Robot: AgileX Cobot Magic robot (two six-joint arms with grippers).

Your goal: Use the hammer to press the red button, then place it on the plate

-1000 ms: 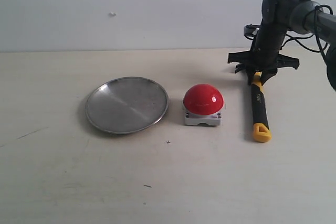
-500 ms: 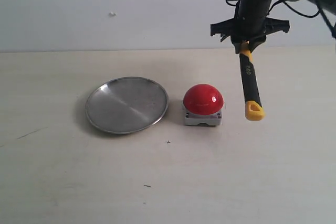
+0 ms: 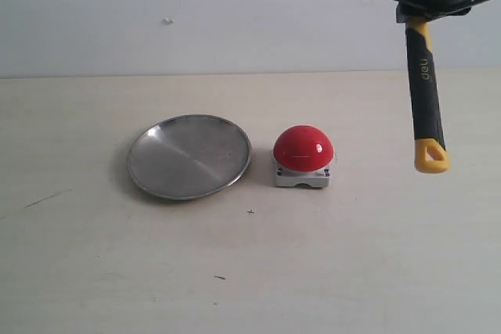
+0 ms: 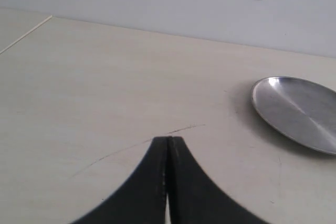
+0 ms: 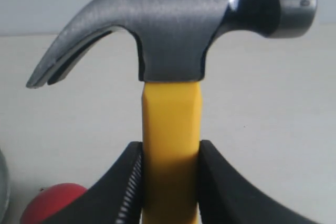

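Right gripper (image 5: 169,153) pinches claw hammer (image 3: 423,91) near head, upper right, clear of red button (image 3: 303,148); left gripper (image 4: 168,145) pressed together.

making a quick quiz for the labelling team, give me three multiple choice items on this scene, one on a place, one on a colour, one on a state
1. In the exterior view, the red button sits:
A) right of the plate, apart from it
B) on the plate
C) left of the plate

2. The looped end of the hammer is:
A) red
B) yellow
C) silver

3. The right claw is:
A) open and empty
B) shut on the hammer's handle
C) resting on the plate

Answers:
1 A, a gap shows between them.
2 B, the loop hanging lowest is yellow.
3 B, the right wrist view shows it clamping the yellow handle on both sides.
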